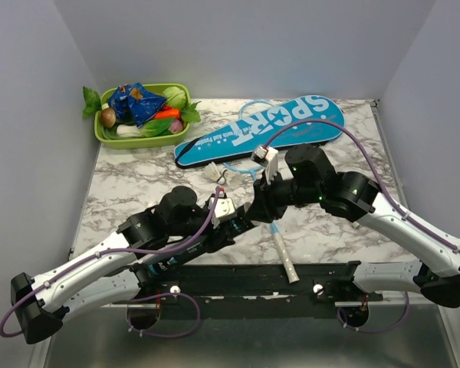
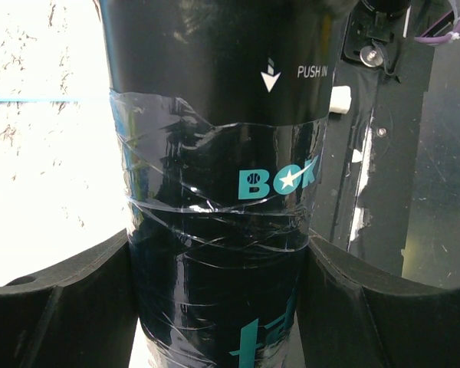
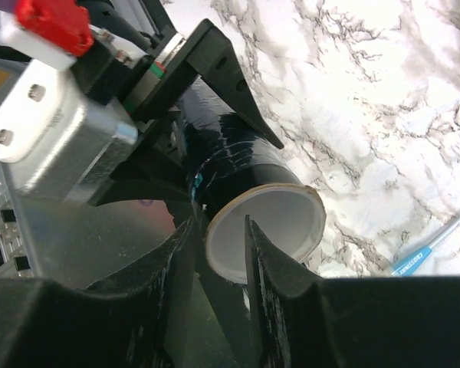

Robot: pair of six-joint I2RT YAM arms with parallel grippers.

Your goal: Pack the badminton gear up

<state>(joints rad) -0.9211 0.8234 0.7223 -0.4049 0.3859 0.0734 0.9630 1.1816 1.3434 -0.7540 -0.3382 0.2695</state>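
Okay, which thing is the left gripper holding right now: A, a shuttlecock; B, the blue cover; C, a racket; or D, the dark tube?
D: in the left wrist view the tube fills the gap in the left gripper, pressed against both fingers.

**Desk tally**

One dark tube (image 2: 215,230). One blue cover (image 1: 268,129). One green tray (image 1: 142,141) of toy vegetables (image 1: 149,115), too jumbled to count. One racket (image 1: 284,253) in plain view. Two white shuttlecocks (image 1: 215,175) can be made out.
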